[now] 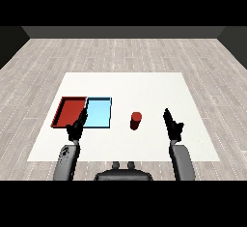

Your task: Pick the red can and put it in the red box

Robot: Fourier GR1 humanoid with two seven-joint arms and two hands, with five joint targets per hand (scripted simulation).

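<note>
Red can [135, 120] stands upright on the white counter [144, 88], between the two hands and apart from both. The right hand [173, 128] holds nothing; its fingers [167, 116] are straight and point forward across the counter. The can sits to the inner side of those fingers, near them but not touching, with bare white surface in the gap. Beyond the fingertips the counter runs clear to its far edge, and to their outer side it runs on to the right edge.

The left hand [75, 127] also holds nothing, its fingers [82, 117] straight or relaxed and reaching forward. Their tips lie past the near edges of the two trays, over about the middle of the line where the red tray [64, 106] and the light blue tray [105, 101] meet. The trays lie side by side, touching, the red one toward the outer side of the left fingers and the blue one toward the inner side. The blue tray lies between the left fingers and the can, and a strip of bare counter separates its right rim from the can.

The can is a short, plain red cylinder, its top face a slightly lighter red than its side. Around the counter lies a grey plank floor [120, 52].
</note>
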